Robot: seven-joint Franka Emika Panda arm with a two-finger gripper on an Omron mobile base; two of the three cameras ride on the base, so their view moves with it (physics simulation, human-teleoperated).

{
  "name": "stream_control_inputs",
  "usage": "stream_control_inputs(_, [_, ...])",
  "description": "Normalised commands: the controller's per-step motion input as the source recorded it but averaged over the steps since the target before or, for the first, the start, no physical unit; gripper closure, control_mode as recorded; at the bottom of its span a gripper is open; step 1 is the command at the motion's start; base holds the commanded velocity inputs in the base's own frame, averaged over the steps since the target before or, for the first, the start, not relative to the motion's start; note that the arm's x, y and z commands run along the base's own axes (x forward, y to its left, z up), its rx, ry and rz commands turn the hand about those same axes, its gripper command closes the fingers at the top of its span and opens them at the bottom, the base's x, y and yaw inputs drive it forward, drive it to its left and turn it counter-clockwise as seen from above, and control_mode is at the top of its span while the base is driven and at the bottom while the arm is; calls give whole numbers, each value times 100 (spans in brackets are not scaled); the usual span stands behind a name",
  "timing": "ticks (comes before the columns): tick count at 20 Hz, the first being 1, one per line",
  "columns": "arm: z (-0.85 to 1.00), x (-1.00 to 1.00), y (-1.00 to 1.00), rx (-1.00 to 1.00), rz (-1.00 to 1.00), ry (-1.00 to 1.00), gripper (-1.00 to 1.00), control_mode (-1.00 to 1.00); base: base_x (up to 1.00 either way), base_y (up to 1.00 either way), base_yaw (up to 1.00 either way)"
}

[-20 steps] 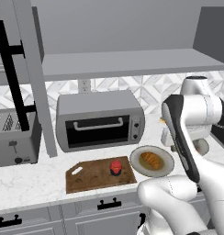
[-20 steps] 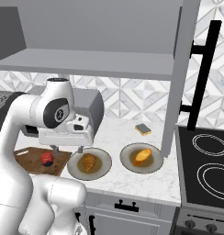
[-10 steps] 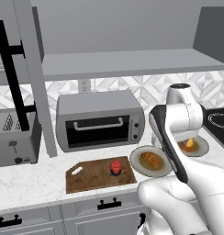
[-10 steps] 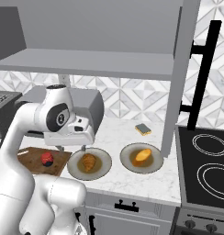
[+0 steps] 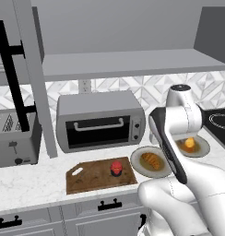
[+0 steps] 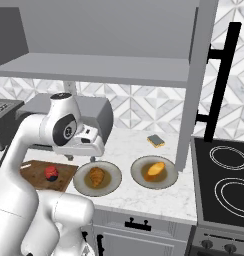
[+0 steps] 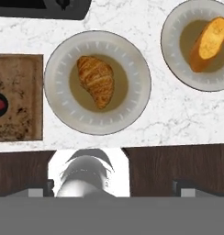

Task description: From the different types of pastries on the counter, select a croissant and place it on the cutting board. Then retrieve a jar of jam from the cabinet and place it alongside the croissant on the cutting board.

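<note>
**Reach down for the croissant**

The pincer (image 6: 83, 159) is wide open and holds nothing. Right below it, the golden-brown ridged croissant (image 7: 96, 80) lies on a round grey plate (image 7: 132, 110). Go straight down and squeeze gently across its middle.

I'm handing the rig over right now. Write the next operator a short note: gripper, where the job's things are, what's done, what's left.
Gripper: open, empty, above the counter near the croissant's plate.
Croissant: on the grey plate right of the cutting board, untouched.
Jam jar: red, standing on the board.
Bun: on the second plate, nearer the stove; leave it.
Done: jam is on the board.
Left: pick the croissant off its plate and set it on the board beside the jar.
</note>
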Motion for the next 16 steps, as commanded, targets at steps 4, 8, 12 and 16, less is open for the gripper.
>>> stream_control_inputs(4, [-18,13,0,2,-10,-9,-100,-100,0,0,0])
stream_control_inputs(8, [-29,21,0,3,-8,-9,-100,-100,0,0,0])
stream_control_inputs(12, [-31,29,2,2,-7,-9,-100,-100,0,0,0])
stream_control_inputs(16, [-34,50,5,0,-4,-4,-100,-100,0,0,0])
